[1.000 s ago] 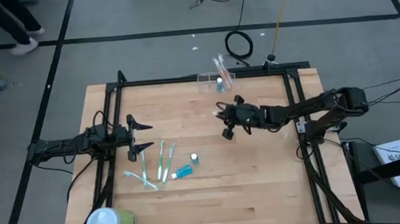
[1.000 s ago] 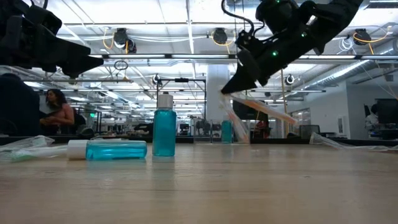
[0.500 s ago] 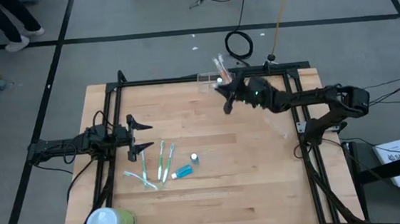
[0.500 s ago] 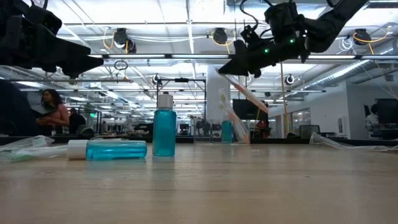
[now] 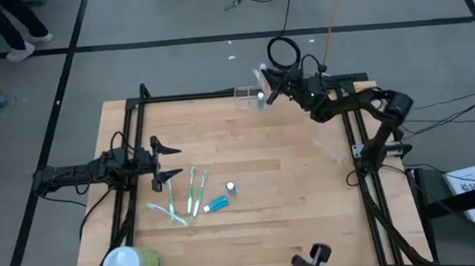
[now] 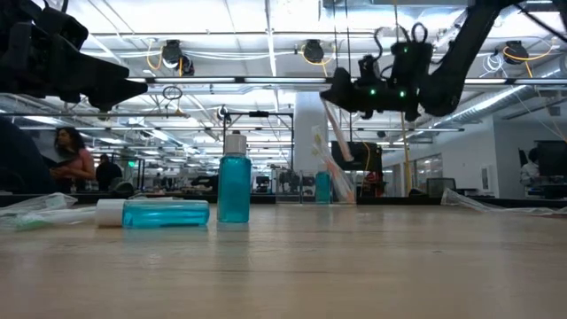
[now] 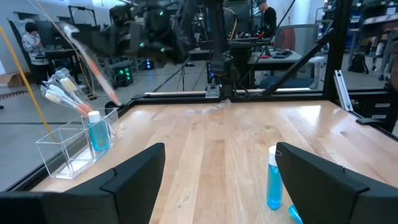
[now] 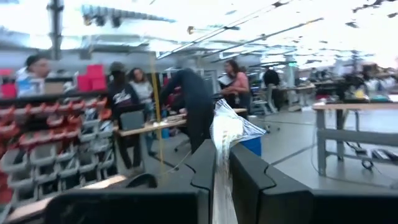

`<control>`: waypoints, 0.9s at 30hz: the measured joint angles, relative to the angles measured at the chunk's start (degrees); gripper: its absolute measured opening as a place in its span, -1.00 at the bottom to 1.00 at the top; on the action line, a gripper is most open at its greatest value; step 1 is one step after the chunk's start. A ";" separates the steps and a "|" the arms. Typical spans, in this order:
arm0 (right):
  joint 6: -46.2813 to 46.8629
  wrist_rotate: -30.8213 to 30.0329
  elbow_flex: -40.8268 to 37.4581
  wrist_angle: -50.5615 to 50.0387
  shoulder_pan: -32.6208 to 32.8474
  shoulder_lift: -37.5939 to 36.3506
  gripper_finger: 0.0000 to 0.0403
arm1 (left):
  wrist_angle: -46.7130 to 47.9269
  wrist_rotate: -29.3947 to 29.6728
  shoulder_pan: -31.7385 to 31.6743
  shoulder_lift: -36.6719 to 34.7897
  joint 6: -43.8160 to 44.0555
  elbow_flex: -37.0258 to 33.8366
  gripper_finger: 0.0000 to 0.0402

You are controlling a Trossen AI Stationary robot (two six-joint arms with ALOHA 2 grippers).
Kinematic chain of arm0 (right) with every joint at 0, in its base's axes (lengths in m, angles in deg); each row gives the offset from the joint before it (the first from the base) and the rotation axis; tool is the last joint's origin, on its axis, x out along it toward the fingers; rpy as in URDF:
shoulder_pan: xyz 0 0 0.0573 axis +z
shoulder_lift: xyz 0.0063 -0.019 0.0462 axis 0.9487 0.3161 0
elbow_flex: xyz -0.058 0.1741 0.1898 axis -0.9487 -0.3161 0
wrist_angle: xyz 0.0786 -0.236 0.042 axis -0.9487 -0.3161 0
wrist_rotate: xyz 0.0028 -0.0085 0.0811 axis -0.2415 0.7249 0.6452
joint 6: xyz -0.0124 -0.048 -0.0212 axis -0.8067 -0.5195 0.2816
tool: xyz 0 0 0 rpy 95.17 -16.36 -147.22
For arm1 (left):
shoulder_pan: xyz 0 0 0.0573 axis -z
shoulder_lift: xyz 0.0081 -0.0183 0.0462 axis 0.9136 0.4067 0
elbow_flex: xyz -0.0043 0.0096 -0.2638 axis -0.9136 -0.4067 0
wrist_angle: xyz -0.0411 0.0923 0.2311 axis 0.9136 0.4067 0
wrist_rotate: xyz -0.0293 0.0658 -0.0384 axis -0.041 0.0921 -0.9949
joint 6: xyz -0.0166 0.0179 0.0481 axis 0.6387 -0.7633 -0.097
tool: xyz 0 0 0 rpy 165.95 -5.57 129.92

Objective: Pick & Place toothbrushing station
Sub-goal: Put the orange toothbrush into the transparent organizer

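The toothbrushing station, a small clear holder (image 5: 250, 95), stands at the table's far edge with toothbrushes and a small blue bottle in it; it also shows in the left wrist view (image 7: 71, 149). My right gripper (image 5: 271, 88) is beside and above it, shut on a wrapped toothbrush (image 7: 90, 59). My left gripper (image 5: 168, 162) is open and empty above the table's left side, next to several loose green toothbrushes (image 5: 193, 190). My right gripper pinches the toothbrush's clear wrapper (image 8: 222, 134) between its two fingers (image 8: 249, 180), at the brush's upper end. The brush (image 6: 335, 133) slants down below the fingers, lifted clear of the table. Its lower end (image 7: 115, 99) is by the holder's rim; I cannot tell whether it touches.
A blue bottle lies on its side (image 5: 218, 204) and a small one stands (image 5: 231, 187) near the table's middle. A big green cylinder with a white lid (image 5: 129, 265) stands at the near left corner. A black frame (image 5: 217, 93) runs around the table.
My right gripper has gone from the table's middle toward the far edge and up to the clear holder, turning as it went, and has carried the wrapped toothbrush along. The brush has swung from slanting toward the right to hanging steeper below the fingers.
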 joint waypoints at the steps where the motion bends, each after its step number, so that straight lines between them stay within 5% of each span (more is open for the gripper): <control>1: 1.03 -0.02 0.28 1.72 -0.76 1.54 -0.90 | -0.02 0.00 0.00 0.00 0.00 0.00 0.54; 18: 5.32 -0.01 2.04 5.43 -5.40 8.54 -0.90 | 0.00 0.00 0.00 0.00 0.00 0.00 0.54; 27: 5.38 -0.04 2.06 -3.32 -5.24 8.52 -0.89 | -0.01 0.00 0.00 0.00 0.00 -0.01 0.54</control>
